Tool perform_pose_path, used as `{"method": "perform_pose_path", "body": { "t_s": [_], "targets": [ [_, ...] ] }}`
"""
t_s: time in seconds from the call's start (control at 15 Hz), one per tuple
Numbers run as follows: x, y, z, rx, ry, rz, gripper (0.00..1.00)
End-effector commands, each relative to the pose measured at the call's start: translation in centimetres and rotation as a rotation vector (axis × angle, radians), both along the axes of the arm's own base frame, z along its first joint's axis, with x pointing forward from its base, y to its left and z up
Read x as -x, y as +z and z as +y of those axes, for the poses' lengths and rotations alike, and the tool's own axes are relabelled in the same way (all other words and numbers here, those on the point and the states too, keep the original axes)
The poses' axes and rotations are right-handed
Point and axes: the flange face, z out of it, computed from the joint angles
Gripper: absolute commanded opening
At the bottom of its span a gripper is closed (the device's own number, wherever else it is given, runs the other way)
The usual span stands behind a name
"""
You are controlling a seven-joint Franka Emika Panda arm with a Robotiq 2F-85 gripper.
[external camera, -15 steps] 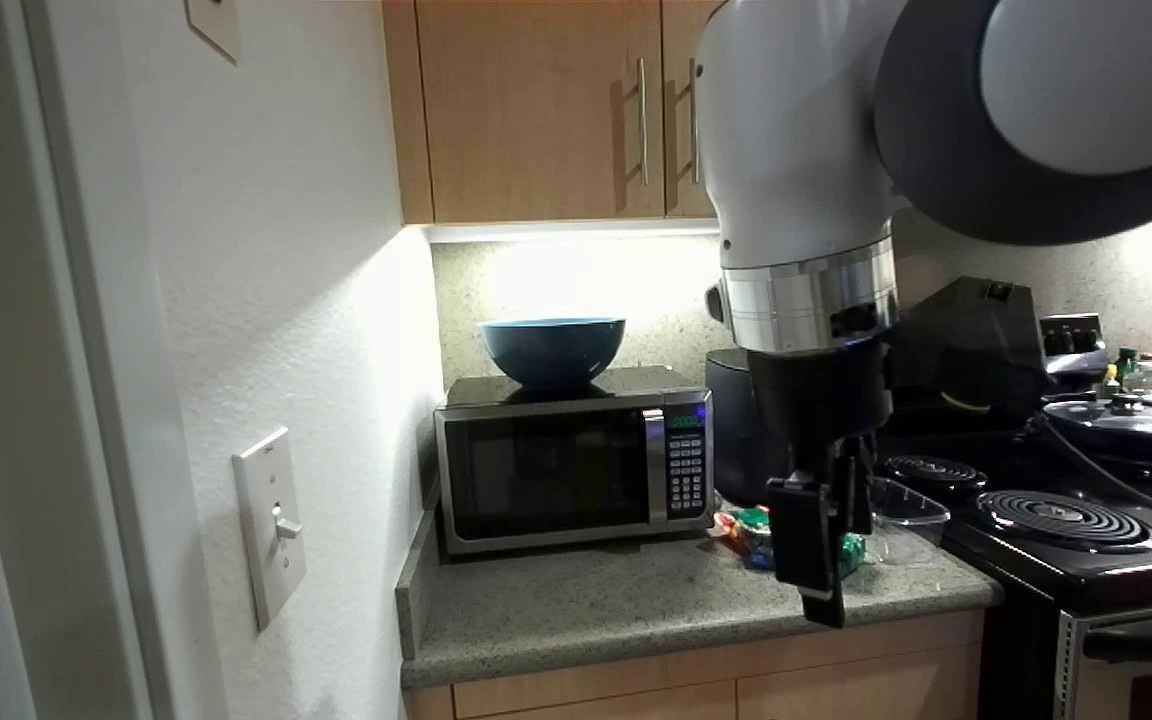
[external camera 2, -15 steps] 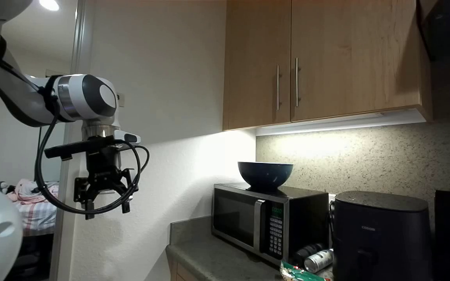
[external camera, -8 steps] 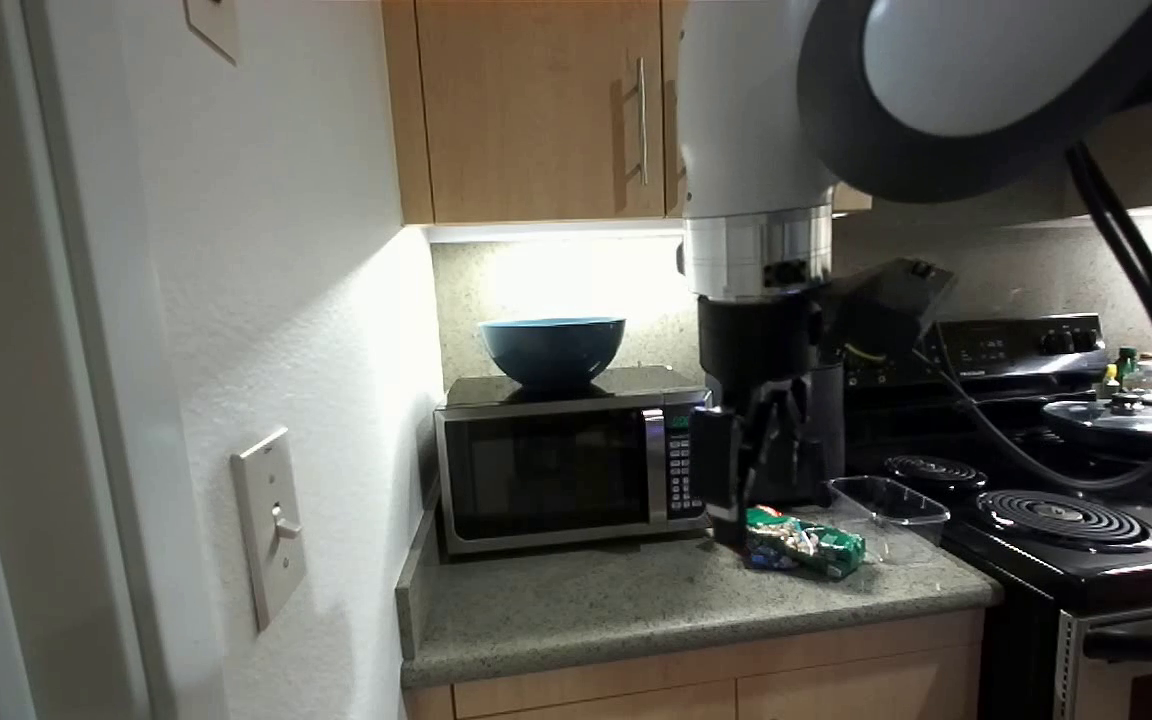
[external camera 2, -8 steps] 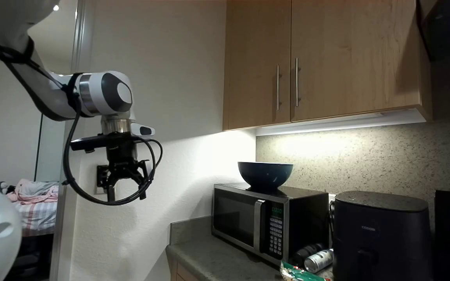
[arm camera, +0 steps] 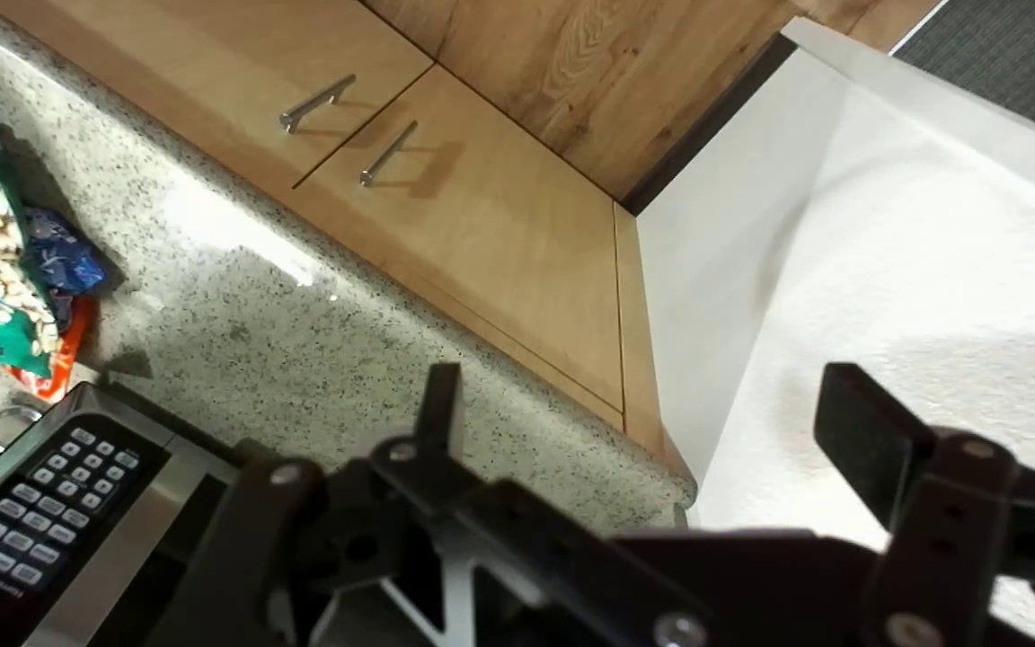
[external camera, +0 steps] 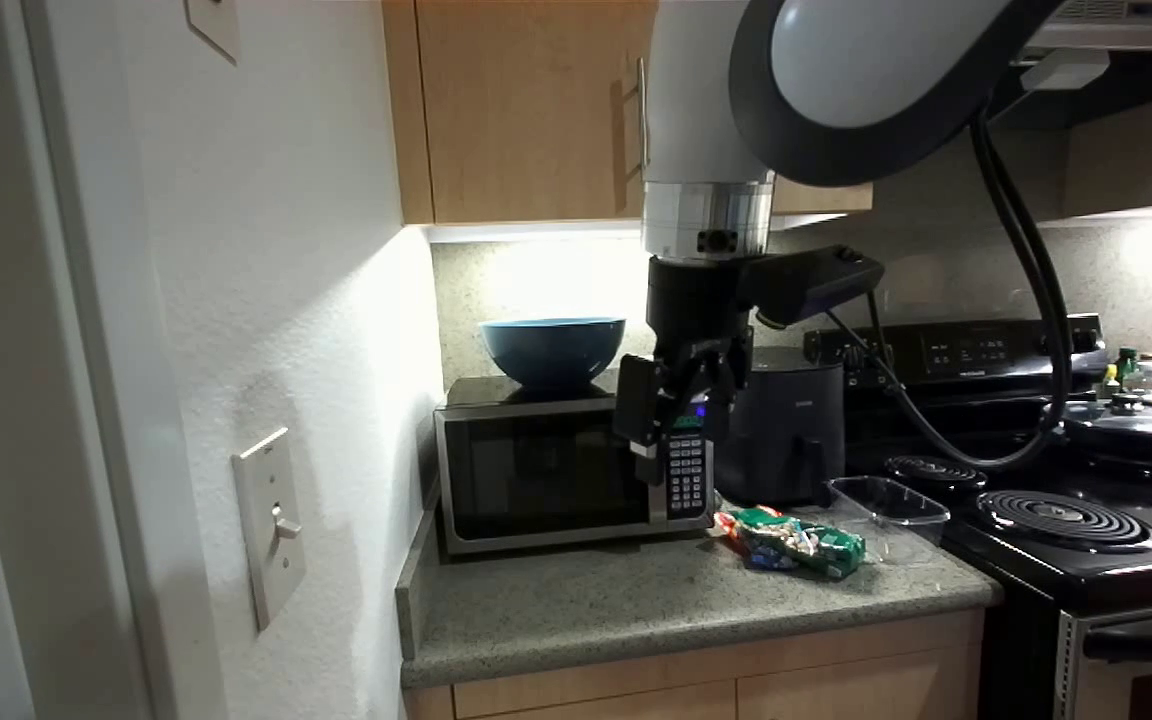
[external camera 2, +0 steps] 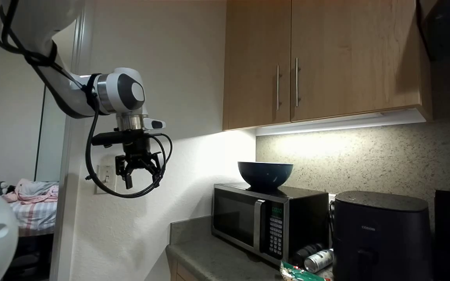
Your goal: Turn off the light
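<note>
Your gripper (external camera 2: 143,183) has risen over the past second, climbing toward two o'clock in an exterior view and baring more of the light switch (external camera 2: 106,177), which sits on the wall (external camera 2: 178,78) at roughly nine o'clock from it in both exterior views. The wrist view shows your fingers (arm camera: 863,440) spread wide with nothing between them, and no switch in sight. The toggle (external camera: 287,527) looks unmoved, and the under-cabinet light (external camera 2: 340,123) still burns; whether this switch feeds it, you cannot tell from here. For the task, the climb reads as lining up, perhaps to press from above; contact is not yet made. Your next move likely calls for travel toward nine o'clock, with a finger slipping past the toggle the chief risk.
</note>
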Motion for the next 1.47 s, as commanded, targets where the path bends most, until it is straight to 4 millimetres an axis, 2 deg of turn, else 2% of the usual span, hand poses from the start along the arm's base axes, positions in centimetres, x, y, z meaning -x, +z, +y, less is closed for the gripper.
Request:
{"method": "perform_pose_path", "body": {
  "t_s": [0.0,0.27,0.47,0.53,0.87,1.0,1.4],
  "targets": [
    [-0.8,0.2,0.5,-0.035,0.027,-0.012,1.0],
    [-4.5,1.1,2.4,-0.138,0.066,-0.093,1.0],
    [-6.3,1.0,3.7,-0.163,0.106,-0.103,1.0],
    [-4.9,1.3,3.1,-0.132,0.065,-0.107,1.0],
    [-5.4,1.0,3.3,-0.135,0.067,-0.103,1.0],
    [-6.7,0.5,4.7,-0.149,0.112,-0.098,1.0],
    [-10.2,-0.1,10.7,-0.165,0.273,-0.078,1.0]
  ]
}}
